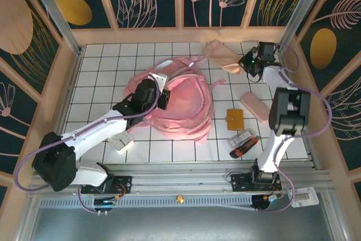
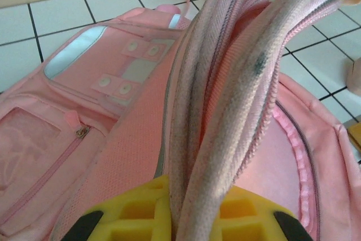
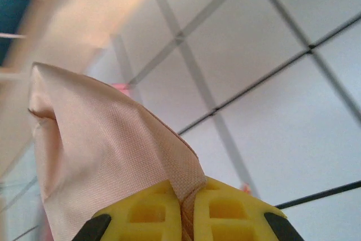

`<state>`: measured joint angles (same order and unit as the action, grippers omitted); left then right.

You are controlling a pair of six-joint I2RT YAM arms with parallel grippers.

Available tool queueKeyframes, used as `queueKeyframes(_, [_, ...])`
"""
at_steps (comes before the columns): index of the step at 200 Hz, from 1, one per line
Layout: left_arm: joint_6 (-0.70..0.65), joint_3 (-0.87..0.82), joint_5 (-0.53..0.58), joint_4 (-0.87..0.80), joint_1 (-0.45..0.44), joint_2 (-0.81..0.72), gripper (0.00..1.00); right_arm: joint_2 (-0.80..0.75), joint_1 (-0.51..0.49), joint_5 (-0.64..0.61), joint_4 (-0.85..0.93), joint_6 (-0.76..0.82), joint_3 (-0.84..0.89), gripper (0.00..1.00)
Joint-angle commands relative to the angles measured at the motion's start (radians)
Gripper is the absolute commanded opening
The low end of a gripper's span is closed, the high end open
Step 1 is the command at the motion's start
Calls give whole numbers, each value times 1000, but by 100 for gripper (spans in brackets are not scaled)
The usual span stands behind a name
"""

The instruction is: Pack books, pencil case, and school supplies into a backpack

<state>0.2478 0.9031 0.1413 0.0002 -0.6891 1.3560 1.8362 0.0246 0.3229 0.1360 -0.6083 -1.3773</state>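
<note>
Illumination: bright, diffuse, from overhead.
Top view: white desk (image 1: pixel 186 150) evenly lit, with soft, faint shadows on the tiles; frame posts bow at the picture edges. Left wrist view: backpack (image 2: pixel 130 139) weave sharp, nearest folds slightly soft. Right wrist view: pencil case (image 3: pixel 113 156) weave sharp; far tiles and upper-left corner blurred.

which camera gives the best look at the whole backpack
Top external: the backpack lies whole on the tiles, with its outline and straps clear. The left wrist view is a close-up: zip edges bunched in the left gripper, a clear-windowed front pocket beside them, no overall shape.
</note>
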Motion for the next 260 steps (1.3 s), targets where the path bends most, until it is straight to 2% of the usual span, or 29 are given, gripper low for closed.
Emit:
queueKeyframes(1, [145, 12, -2, 48, 14, -18, 0, -198, -56, 24, -143, -58, 135, 0])
queueKeyframes(29, [191, 26, 15, 43, 22, -44, 0, -403, -124, -26, -99, -77, 281, 0])
queueKeyframes(78, [184, 50, 59, 37, 21, -110, 0, -753, -171, -209, 204, -30, 428, 0])
queueKeyframes(104, [175, 63, 71, 32, 21, -104, 0, -910, -199, -224, 331, -41, 506, 0])
queueKeyframes(136, [164, 63, 68, 73, 20, -97, 0, -1015, -245, -223, 464, -59, 564, 0])
queueKeyframes(182, [121, 63, 16, 114, 21, -95, 0, -985, -387, -263, 498, -106, 565, 0])
queueKeyframes(209, [106, 63, -31, 139, 21, -95, 0, -878, -456, -289, 425, -119, 545, 0])
queueKeyframes(260, [56, 63, -72, 144, 19, -99, 0, -615, -497, -291, 305, -87, 420, 0])
